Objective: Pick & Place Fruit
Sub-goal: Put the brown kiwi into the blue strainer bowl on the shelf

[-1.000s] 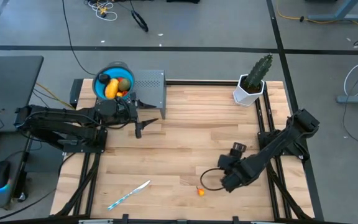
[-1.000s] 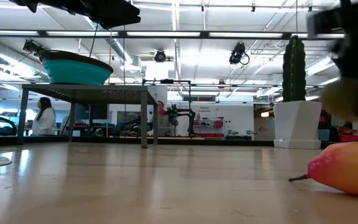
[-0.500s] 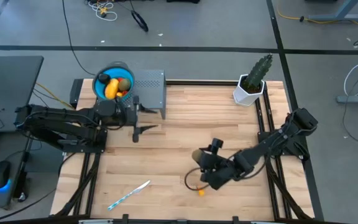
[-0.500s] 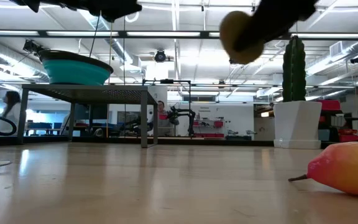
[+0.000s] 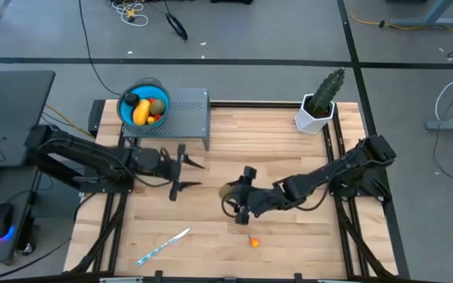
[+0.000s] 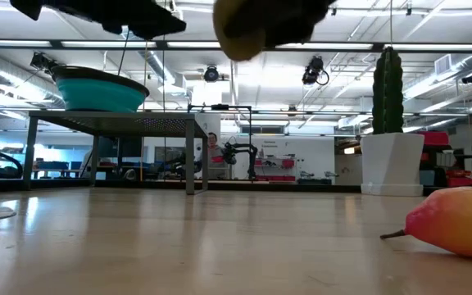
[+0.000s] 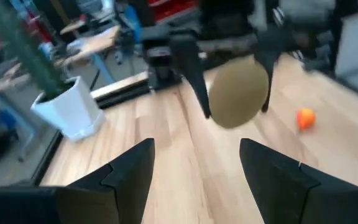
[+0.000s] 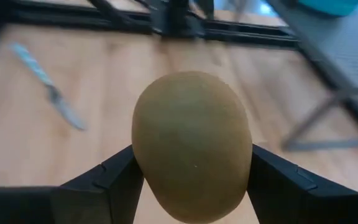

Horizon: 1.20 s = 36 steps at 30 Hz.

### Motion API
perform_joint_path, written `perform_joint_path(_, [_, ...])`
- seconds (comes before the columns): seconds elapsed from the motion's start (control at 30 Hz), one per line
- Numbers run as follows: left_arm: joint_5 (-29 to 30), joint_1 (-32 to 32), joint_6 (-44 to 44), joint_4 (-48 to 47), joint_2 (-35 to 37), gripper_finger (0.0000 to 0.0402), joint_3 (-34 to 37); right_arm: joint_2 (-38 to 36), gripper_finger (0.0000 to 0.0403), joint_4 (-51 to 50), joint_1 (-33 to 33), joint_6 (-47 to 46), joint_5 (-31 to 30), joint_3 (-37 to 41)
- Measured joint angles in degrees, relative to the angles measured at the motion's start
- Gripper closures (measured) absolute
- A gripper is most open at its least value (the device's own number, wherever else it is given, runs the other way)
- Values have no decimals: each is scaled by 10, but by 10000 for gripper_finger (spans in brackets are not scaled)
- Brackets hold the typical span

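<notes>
Olive-brown oval fruit point(image 8: 191, 146) sits clamped in the right pincer point(image 5: 233, 201), raised over the middle of the desk point(image 5: 274, 157). Facing it nearby, the left pincer point(image 5: 185, 174) gapes wide, holding nothing. A small orange piece point(image 5: 254, 243), probably fruit, lies near the desk's front edge.

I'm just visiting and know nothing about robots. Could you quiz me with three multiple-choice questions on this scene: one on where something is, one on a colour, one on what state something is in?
1. Where is the small green cactus in its white pot?
A. at a far corner of the wooden table
B. in the blue bowl
C. on the floor

2. What colour is the oval toy fruit in the right tool?
A. bright red
B. olive-brown
C. white

3. How is the left tool?
A. shut on the knife-like stick
B. shut on the cactus
C. open and empty

Answers: 1 A, the high view shows it at the table's far corner. 2 B, the right wrist view shows it clamped between the fingers. 3 C, the left wrist view shows its fingers apart with nothing between.
</notes>
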<state>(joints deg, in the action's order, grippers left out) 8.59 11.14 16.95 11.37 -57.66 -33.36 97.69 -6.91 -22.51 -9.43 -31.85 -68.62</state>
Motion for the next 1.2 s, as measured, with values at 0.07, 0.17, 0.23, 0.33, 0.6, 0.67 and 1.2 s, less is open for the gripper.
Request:
perform_joint_path(0.07, [13,20,56,27,-18,155,0,0,153,16,3,-4,38,0])
perform_joint_path(0.17, [62,55,142,59,-45,155,0,0,153,9,3,-24,85,0])
perform_joint_path(0.23, [82,79,199,79,-61,155,0,0,153,-2,3,-43,108,0])
perform_joint_path(0.33, [84,106,258,117,-92,153,0,-1,153,-6,3,-63,114,0])
perform_joint_path(0.6, [183,148,319,185,-193,112,-1,-1,153,4,8,-89,107,0])
perform_joint_path(0.67, [221,149,336,211,-214,94,-1,-1,153,3,12,-99,107,0])
perform_joint_path(1.2, [209,149,334,293,-231,4,-1,-1,153,8,28,-127,110,0])
